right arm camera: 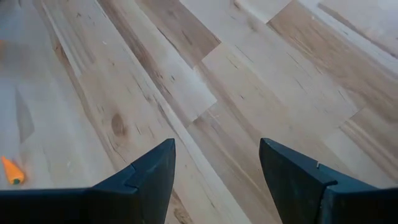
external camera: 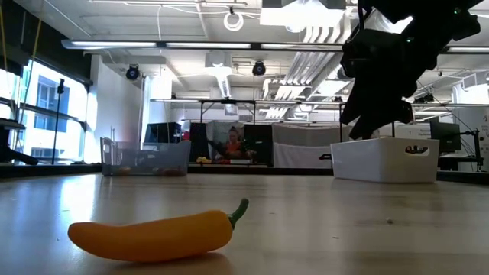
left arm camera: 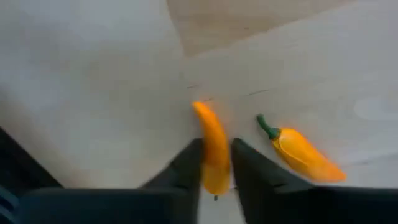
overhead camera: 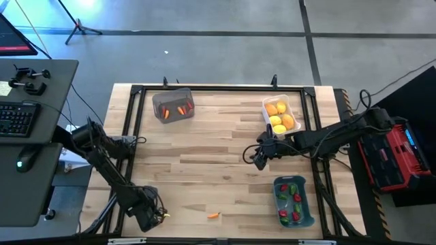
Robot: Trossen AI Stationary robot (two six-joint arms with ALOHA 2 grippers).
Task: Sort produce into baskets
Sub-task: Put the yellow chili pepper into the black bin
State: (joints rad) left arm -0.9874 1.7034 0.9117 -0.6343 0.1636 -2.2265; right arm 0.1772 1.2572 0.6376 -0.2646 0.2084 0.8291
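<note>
Left gripper (left arm camera: pixel 216 163) jaws closing around a small orange pepper (left arm camera: pixel 210 147) near the table's front edge, presumably bound for the smoky-grey basket (overhead camera: pixel 173 105); right gripper (right arm camera: pixel 217 163) hovering, jaws apart and empty, beside the white basket (overhead camera: pixel 294 107).

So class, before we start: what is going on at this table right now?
A two-armed robot is sorting toy produce into three bins. The left gripper, at the table's near left corner, is closed around a small orange pepper; a second orange pepper lies loose beside it. The right gripper hovers open over bare wood mid-table. The smoky bin holds orange pieces, the white bin yellow-orange fruits, the blue bin red and green peppers.
</note>
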